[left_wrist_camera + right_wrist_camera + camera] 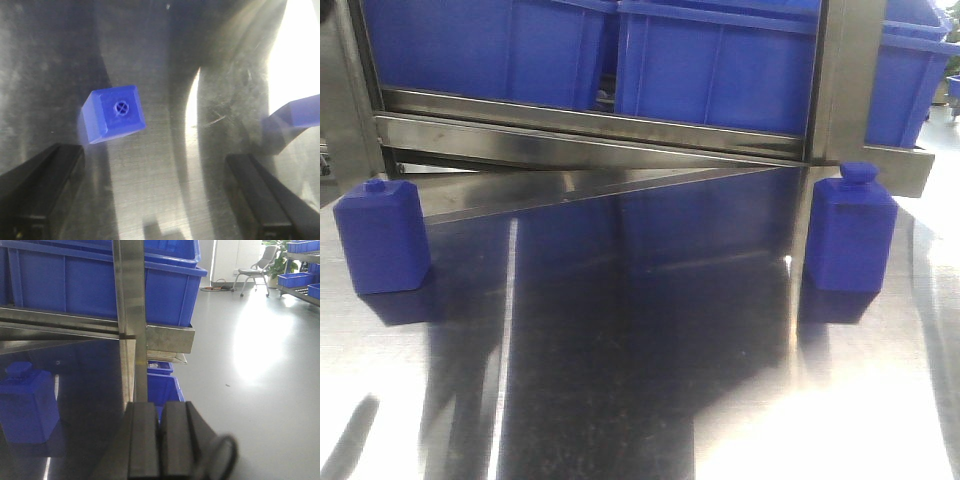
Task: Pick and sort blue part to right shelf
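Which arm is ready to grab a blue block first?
Left, probably. The left gripper is open over a blue part. The right gripper is shut, and the other blue part sits off to its side.

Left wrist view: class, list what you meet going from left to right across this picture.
black finger → blue part → other black finger. A second blue part at the right edge overlaps that finger, so it is left out.
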Robot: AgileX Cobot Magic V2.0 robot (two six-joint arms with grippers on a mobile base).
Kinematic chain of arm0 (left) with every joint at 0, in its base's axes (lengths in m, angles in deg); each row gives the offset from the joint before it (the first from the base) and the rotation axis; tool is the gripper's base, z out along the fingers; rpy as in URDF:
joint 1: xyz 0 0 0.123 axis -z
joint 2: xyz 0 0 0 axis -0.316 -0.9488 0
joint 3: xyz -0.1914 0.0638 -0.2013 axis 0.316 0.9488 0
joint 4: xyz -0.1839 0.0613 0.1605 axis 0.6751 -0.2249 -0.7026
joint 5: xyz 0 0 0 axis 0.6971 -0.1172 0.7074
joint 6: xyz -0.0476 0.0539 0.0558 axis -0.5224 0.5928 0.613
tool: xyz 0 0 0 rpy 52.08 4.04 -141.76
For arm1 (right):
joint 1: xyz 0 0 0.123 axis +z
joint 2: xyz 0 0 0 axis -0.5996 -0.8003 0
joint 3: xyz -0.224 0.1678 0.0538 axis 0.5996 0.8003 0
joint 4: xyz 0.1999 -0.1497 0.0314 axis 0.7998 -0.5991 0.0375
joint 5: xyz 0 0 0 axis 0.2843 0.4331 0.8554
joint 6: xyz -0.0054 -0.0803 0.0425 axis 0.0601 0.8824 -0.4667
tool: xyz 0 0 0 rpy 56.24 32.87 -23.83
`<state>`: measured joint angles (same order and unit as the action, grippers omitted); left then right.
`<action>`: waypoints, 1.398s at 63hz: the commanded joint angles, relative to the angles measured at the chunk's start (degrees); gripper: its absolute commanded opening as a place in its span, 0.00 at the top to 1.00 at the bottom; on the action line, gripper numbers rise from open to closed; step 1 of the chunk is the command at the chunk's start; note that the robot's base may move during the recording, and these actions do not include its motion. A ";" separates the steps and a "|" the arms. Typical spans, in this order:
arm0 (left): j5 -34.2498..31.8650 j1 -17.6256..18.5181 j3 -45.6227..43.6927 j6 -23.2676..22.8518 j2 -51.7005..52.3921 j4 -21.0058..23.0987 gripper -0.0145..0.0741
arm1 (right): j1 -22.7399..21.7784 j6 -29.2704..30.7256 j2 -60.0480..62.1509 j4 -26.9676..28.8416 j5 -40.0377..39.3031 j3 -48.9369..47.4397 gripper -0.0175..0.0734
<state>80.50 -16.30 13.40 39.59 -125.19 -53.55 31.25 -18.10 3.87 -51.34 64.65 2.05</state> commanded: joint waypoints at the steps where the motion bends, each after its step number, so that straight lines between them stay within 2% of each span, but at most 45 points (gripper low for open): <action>1: 0.40 0.36 -5.20 -3.34 -3.23 0.42 0.15 | 0.17 0.17 1.00 -0.34 -4.88 -1.29 0.74; 10: 4.15 2.29 -10.74 -10.67 -9.32 -7.11 0.17 | 0.17 0.17 1.00 -0.34 -4.88 -1.29 0.74; 21: 6.87 9.78 -15.41 -19.33 -14.95 -19.16 0.21 | 0.17 0.17 1.00 -0.34 -4.88 -1.29 0.74; 27: 6.26 12.58 -15.80 -22.28 -16.95 -22.72 0.21 | 0.17 0.17 1.00 -0.34 -4.88 -1.29 0.74; 38: 5.59 13.14 -15.80 -26.52 -20.71 -23.25 0.21 | 0.17 0.17 1.00 -0.34 -4.88 -1.29 0.74; 76: 3.75 13.14 -15.80 -26.52 -29.05 -23.53 0.21 | 0.17 0.17 1.00 -0.34 -4.88 -1.29 0.74; 80: 3.96 13.14 -15.80 -26.52 -29.44 -23.42 0.25 | 0.17 0.17 1.00 -0.34 -4.88 -1.29 0.74; 88: 4.21 13.14 -15.80 -26.52 -29.67 -23.42 0.38 | 0.17 0.17 1.00 -0.34 -4.88 -1.29 0.74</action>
<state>85.05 -3.50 -0.53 13.83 -157.49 -77.29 31.25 -18.10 3.87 -51.34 64.65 2.05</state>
